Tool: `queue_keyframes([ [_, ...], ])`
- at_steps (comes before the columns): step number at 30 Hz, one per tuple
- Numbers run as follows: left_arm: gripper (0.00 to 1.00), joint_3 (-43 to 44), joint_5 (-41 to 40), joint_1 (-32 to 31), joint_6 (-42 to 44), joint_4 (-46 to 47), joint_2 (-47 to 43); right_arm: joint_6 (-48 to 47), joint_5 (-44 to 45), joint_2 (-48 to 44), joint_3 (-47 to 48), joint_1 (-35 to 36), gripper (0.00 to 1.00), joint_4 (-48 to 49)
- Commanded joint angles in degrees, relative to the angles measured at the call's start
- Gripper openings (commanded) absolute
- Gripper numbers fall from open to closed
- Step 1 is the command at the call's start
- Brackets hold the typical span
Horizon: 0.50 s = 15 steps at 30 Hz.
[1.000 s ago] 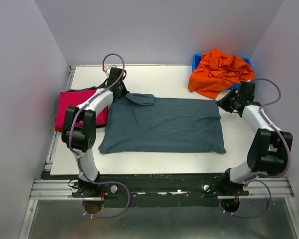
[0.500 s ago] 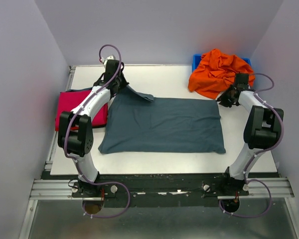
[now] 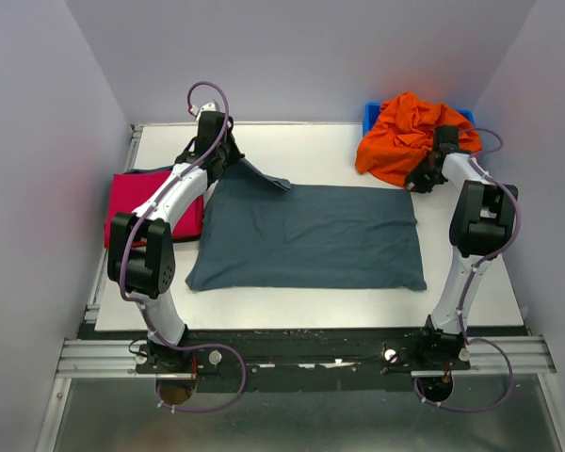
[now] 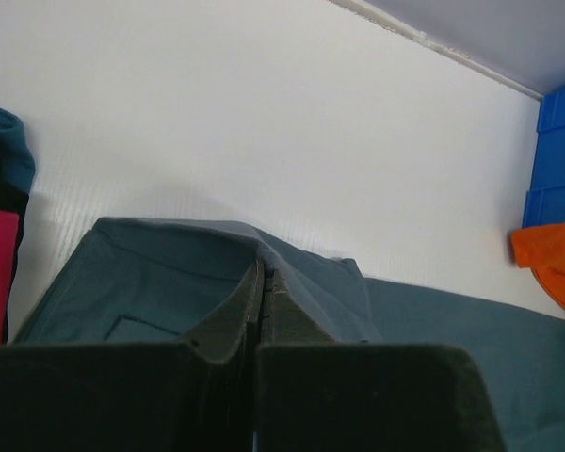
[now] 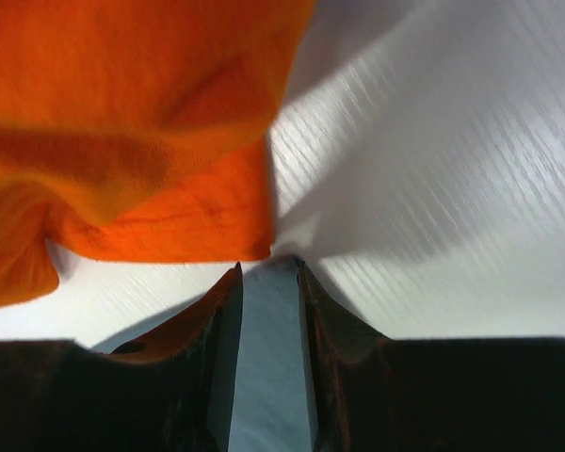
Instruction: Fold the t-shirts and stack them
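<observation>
The grey-blue t-shirt (image 3: pixel 306 235), spread lengthwise between both arms on the table (image 3: pixel 311 151), was clamped at its far left corner by the left hand (image 4: pixel 262 273).

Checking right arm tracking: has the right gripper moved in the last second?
Yes. The right gripper has shifted toward the back of the table, from beside the grey-blue shirt's far right corner up to the edge of the orange shirt by the blue bin.

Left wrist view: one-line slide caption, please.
Left tool shut on a raised fold of the slate grey-blue t-shirt, lifting it off the white table.
</observation>
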Motion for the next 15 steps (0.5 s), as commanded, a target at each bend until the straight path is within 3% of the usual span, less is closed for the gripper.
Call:
queue_keyframes([
  [1,0.00,-0.27,2.40,0.26,0.94,1.57,-2.11,-1.62,-0.04,5.26,6.55,0.17,0.38,-8.68],
  [12,0.00,-1.06,4.68,1.05,0.68,2.36,-2.37,-1.62,1.10,6.50,8.05,0.69,0.38,-12.38],
  [15,0.00,-1.06,5.21,1.23,0.68,2.18,-2.28,-2.15,0.75,5.18,6.21,1.13,0.26,-10.45],
])
